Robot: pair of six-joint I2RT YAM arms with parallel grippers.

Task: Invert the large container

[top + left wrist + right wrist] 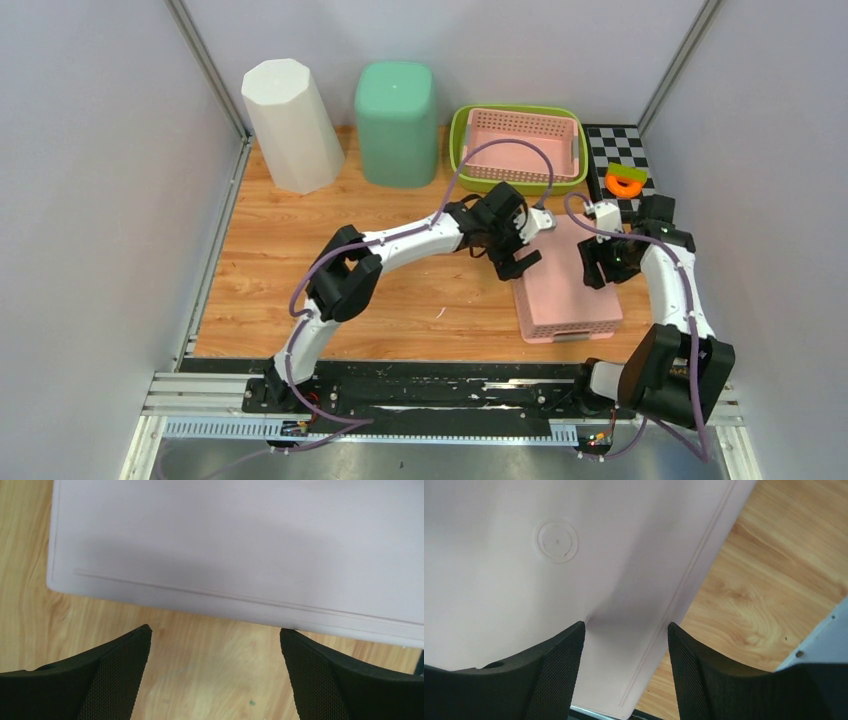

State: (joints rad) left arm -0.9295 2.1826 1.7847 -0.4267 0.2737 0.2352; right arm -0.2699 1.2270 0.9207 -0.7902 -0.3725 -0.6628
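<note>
— Advice for finishing?
— Pink container (565, 290) lies base-up at the table's (300, 260) 4 o'clock and looks flipped already. Lift both arms straight up, no dragging.
— Pincers?
— Right gripper (626, 627), over its 2 o'clock edge, is half spread and grips nothing. Left gripper (215, 635), at 10 o'clock, is spread wide and empty.
</note>
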